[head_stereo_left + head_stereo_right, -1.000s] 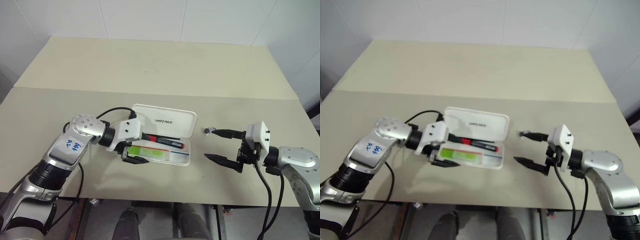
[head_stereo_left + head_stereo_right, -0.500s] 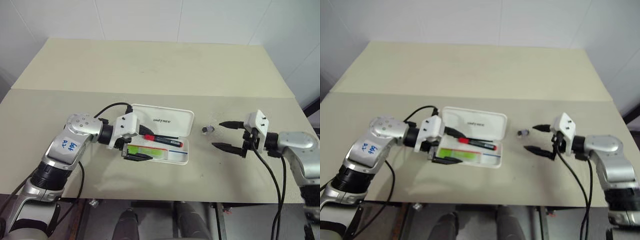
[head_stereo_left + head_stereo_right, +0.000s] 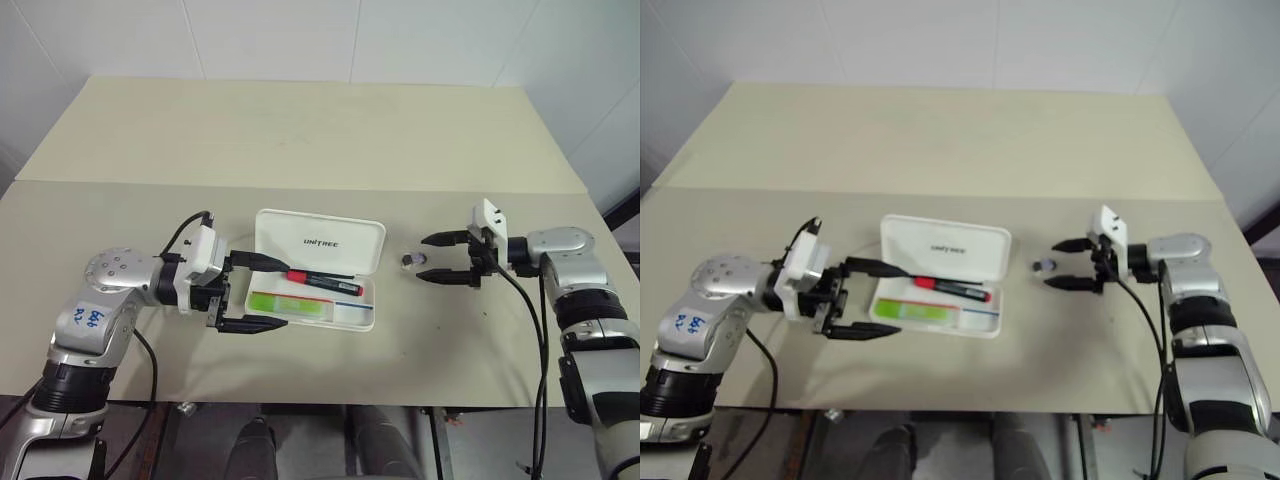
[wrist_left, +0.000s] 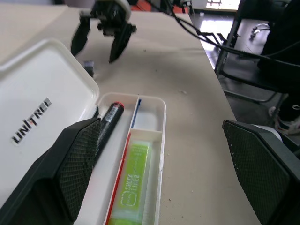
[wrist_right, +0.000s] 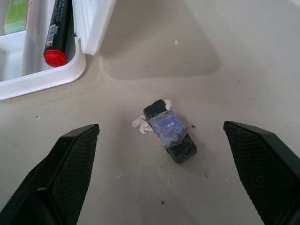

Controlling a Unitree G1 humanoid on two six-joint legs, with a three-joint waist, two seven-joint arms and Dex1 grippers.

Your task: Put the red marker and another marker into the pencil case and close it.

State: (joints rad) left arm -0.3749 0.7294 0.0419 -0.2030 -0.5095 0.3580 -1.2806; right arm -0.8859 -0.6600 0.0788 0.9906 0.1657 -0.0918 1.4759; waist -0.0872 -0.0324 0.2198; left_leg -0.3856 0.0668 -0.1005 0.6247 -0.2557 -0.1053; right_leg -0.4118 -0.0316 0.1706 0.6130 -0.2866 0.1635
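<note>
Both markers in, lid up — closing left.
L gripper [image 3: 262, 294] spread at flat white hard-plastic pencil case [image 3: 330, 244] on beige worktop [image 3: 300, 130]; stubby lime-green marker [image 3: 290, 304] & black red-capped marker [image 3: 322, 280] inside; R gripper [image 3: 432, 257] spread. R wrist view shows small black taped block [image 5: 169, 131] close up — head views just a speck.

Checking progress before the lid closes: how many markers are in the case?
2: the red marker in the back compartment of the pencil case, the green marker in the front one.
</note>
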